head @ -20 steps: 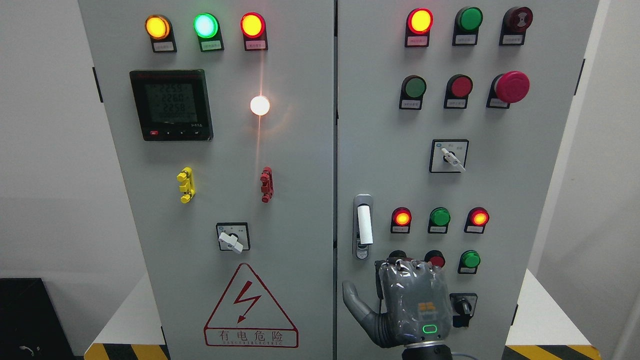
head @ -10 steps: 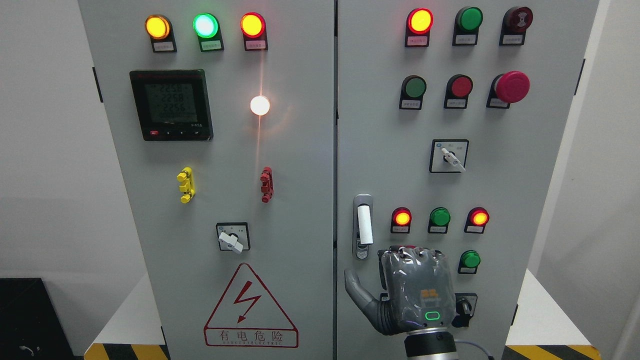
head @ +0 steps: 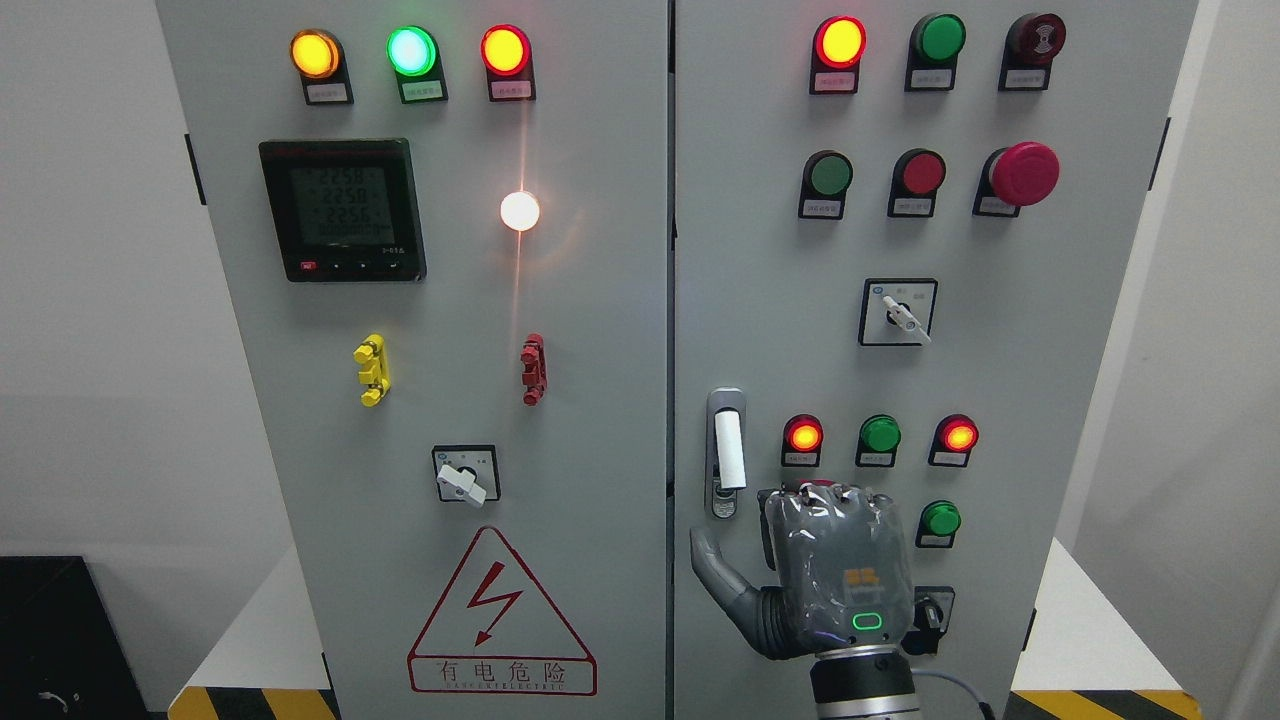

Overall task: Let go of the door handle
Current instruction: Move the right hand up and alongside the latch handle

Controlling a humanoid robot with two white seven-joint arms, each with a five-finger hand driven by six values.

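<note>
Head view: the right hand rises from the bottom edge right of the middle, its back to the camera, in front of the lower part of the right cabinet door. Its thumb juts out to the left, free of everything. The four fingers fold away over the far side of the palm, so whether they are apart or together cannot be told; they hold nothing that shows. The door handle, a white upright lever in a silver plate, sits near the door's left edge, just above and left of the hand and apart from it. A green button sits right of the knuckles.
</note>
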